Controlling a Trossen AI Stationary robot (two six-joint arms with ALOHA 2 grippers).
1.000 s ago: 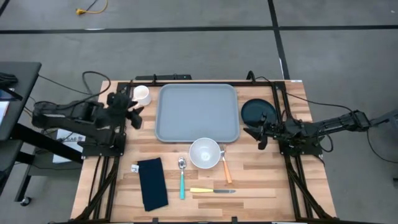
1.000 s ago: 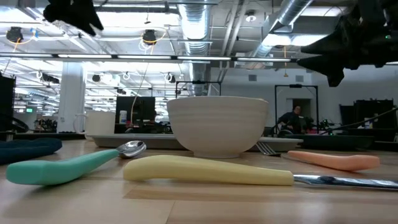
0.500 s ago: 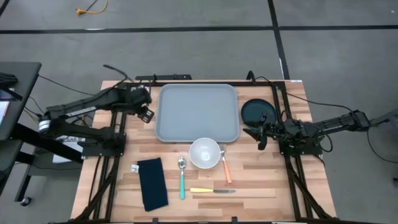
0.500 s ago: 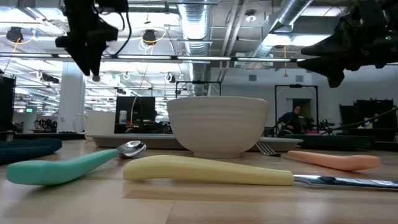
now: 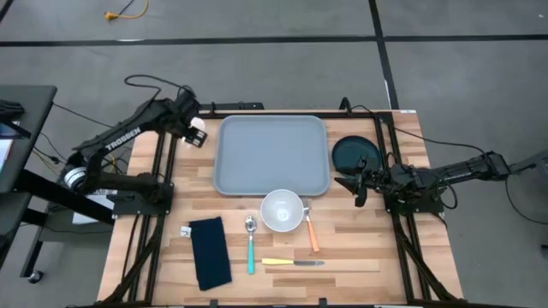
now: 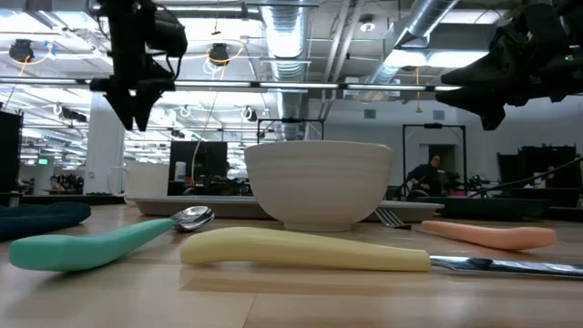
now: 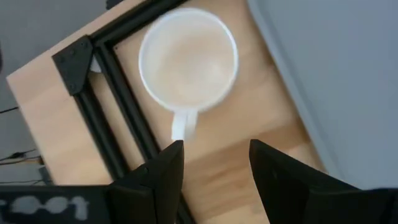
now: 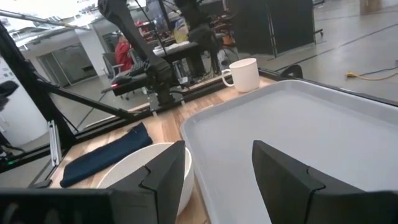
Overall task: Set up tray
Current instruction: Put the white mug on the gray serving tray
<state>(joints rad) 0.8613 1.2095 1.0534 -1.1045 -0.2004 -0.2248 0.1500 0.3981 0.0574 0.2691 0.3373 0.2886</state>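
The big grey-blue tray (image 5: pixel 271 155) sits in the middle of the table (image 5: pixel 360 257) with nothing on it, so the job has hardly begun. The left hand (image 7: pixel 214 165) hangs partly open and empty over the one white cup (image 7: pixel 188 61) by the tray's corner, while the right hand (image 5: pixel 349 184) waits open and empty beside the tray. Still off the tray are one bowl (image 5: pixel 282 210), one dark plate (image 5: pixel 355 152), one napkin (image 5: pixel 210 252), one spoon (image 5: pixel 250 244), one knife (image 5: pixel 293 262) and what looks like one fork (image 5: pixel 312 229).
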